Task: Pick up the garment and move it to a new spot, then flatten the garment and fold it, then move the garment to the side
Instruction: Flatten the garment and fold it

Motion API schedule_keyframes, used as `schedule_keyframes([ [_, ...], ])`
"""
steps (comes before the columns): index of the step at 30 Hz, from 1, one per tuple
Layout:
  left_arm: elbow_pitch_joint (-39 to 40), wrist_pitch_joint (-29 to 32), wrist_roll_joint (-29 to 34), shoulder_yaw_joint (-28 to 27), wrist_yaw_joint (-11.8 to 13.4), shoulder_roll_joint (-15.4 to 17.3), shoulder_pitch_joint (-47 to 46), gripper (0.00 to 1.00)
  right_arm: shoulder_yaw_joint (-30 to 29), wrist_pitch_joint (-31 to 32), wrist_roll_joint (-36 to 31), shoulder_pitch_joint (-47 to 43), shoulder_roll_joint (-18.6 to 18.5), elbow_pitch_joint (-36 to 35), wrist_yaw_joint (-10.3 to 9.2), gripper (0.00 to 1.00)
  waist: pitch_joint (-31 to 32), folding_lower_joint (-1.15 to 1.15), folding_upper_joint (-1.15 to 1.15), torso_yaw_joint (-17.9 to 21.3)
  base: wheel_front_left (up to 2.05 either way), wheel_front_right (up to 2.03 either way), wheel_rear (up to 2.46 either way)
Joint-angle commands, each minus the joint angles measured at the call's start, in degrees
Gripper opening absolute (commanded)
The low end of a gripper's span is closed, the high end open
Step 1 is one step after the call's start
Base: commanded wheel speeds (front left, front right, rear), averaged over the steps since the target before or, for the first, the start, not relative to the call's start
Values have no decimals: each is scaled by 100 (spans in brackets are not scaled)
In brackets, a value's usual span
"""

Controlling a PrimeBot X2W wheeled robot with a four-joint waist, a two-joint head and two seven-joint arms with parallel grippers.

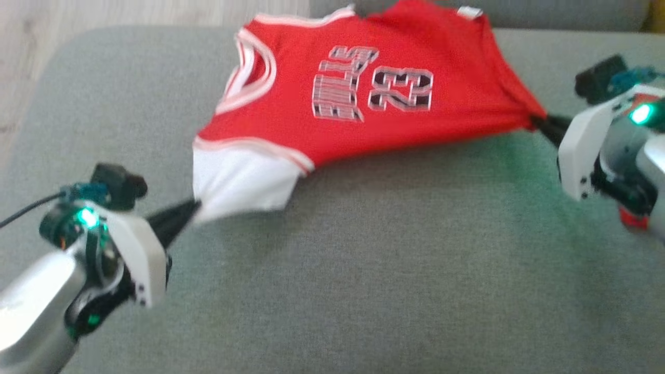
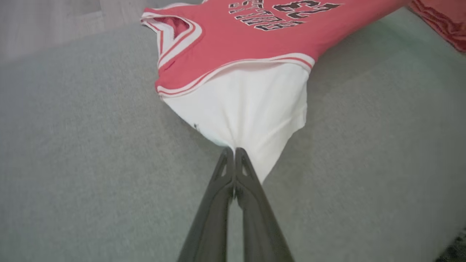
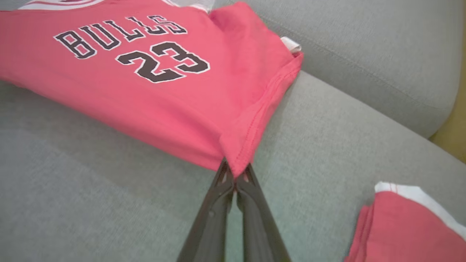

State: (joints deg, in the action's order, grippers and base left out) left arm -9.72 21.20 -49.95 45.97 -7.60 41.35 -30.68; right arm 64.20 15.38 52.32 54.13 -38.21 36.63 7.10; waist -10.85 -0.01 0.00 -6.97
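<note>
Grey couch [image 1: 363,270], one numbered jersey [image 1: 291,119], two claws [image 1: 193,206] [image 1: 536,122] pinching.

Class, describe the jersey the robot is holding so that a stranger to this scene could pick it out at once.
Find the wide grey cushion. Stretched across it, between the left end effector and the right end effector, is the red jersey. Unlike the other red garment lying apart from it, it reads BULLS 23 and has a white sleeve.

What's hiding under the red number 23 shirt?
Grey cushion shows beneath the lifted near edge of the jersey, with a shadow. Whatever lies under its middle is covered by cloth.
</note>
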Motion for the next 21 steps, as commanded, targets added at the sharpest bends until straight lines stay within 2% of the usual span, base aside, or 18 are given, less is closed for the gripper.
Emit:
schedule_keyframes([
  [1,293,134,-159,-250,12,424,-95,0,20,44,127,-107,-211,-132,39,0,183,1,0,25,0,0,0],
  [7,1471,842,-1070,-188,15,1123,462,0,406,392,771,-433,-466,-548,39,0,598,1,0,76,0,0,0],
  [12,2141,1015,-1362,-207,163,1506,798,0,576,726,1217,-709,-679,-906,39,0,792,1,0,130,0,0,0],
  [17,2381,843,-1208,-267,366,1587,887,0,615,814,1436,-851,-829,-1215,39,0,777,1,0,186,0,0,0],
  [21,2303,670,-1056,-326,498,1477,822,0,573,780,1483,-851,-853,-1281,39,0,647,1,0,220,0,0,0],
])
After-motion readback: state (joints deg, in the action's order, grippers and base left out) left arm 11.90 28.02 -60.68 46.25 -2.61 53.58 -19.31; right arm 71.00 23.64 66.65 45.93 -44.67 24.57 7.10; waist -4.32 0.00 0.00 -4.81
